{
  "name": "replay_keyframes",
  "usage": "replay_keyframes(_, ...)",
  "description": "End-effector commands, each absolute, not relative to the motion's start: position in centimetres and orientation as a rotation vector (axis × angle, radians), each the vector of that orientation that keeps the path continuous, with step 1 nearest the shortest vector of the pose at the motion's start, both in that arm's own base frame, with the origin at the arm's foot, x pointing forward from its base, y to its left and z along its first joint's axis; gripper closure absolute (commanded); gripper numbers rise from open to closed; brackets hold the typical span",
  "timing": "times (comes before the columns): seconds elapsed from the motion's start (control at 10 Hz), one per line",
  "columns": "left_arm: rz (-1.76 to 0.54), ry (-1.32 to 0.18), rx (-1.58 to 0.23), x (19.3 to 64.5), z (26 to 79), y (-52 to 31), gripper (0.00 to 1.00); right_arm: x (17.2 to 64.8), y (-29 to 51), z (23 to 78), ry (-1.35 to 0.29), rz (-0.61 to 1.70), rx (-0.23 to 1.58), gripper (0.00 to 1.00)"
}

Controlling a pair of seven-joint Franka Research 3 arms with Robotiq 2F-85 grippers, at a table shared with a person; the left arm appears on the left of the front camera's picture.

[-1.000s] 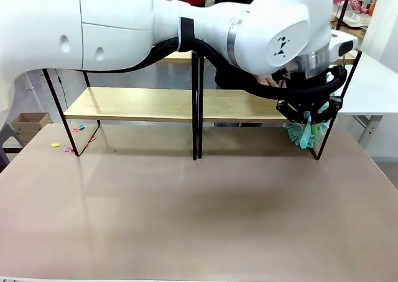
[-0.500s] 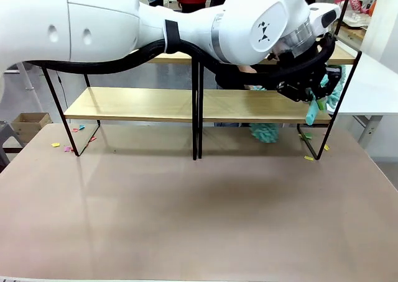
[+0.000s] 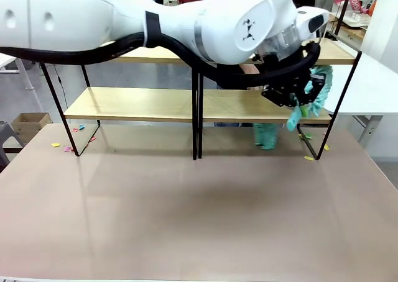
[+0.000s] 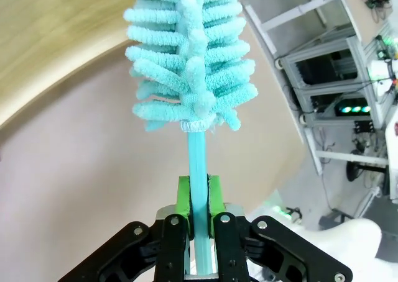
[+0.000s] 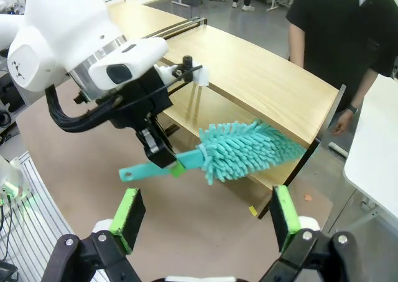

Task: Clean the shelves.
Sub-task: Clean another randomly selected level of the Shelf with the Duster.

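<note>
The shelves [image 3: 137, 105] stand across the far half of the table [image 3: 186, 213], spanning the middle of the front view: two light wooden boards, one above the other, on a thin black frame. The left arm crosses from the upper left of the frame to the rack's right end. There the left gripper [image 3: 292, 102] hangs between the levels of the two boards.

In the left wrist view the left gripper [image 4: 199, 195] is clamped on the thin teal handle of a duster [image 4: 189, 58], one green pad on each side. The fluffy teal head rises to the top of the frame. A wooden board of the shelves [image 4: 50, 40] fills the upper left corner.

In the right wrist view the duster [image 5: 245, 148] lies nearly level at centre frame, its head over the near right corner of the shelves [image 5: 261, 77]. Whether it touches a board cannot be told. The left gripper [image 5: 163, 154] holds it at centre left.

The right gripper [image 5: 206, 213] is at the bottom edge, its fingers spread wide with nothing between them. A person [image 5: 339, 27] in a black shirt stands at the upper right, behind the rack.

In the front view, small coloured paper scraps [image 3: 68, 146] lie on the table by the rack's left leg. Another teal fluffy patch [image 3: 267, 136] shows under the lower board; what it belongs to cannot be told.
</note>
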State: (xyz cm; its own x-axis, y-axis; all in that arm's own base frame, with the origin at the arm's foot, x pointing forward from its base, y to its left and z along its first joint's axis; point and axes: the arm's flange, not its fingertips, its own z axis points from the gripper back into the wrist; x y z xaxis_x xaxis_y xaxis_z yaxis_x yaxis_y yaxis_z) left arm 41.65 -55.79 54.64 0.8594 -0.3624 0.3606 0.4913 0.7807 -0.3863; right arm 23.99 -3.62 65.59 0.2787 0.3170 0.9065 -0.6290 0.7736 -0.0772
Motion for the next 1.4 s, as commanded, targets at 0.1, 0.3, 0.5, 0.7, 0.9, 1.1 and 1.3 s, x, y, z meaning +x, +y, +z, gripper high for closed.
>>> replay_keyframes(0.1, -0.5, -0.246, -0.452, 39.1, 56.2, -46.4, 0.87, 24.1, -3.6, 65.6, -1.123, 0.655, 0.33, 0.0)
replay_keyframes(0.3, -0.529, -0.16, -0.379, 36.9, 55.8, -39.3, 0.87, 24.1, -3.6, 65.6, -1.123, 0.655, 0.33, 0.0)
replay_keyframes(0.5, -0.593, -0.024, -0.452, 34.8, 56.7, -32.8, 0.87, 24.1, -3.6, 65.6, -1.123, 0.655, 0.33, 0.0)
replay_keyframes(0.7, -0.579, -0.075, -0.484, 31.7, 58.7, -27.2, 0.87, 24.1, -3.6, 65.6, -1.123, 0.655, 0.33, 0.0)
replay_keyframes(0.9, -0.527, -0.209, -0.562, 28.9, 60.6, -21.7, 0.87, 24.1, -3.6, 65.6, -1.123, 0.655, 0.33, 0.0)
replay_keyframes(1.1, -0.548, -0.252, -0.612, 25.8, 61.5, -17.7, 0.87, 24.1, -3.6, 65.6, -1.123, 0.655, 0.33, 0.0)
replay_keyframes(1.3, -0.461, -0.366, -0.658, 23.5, 61.8, -14.4, 0.87, 24.1, -3.6, 65.6, -1.123, 0.655, 0.33, 0.0)
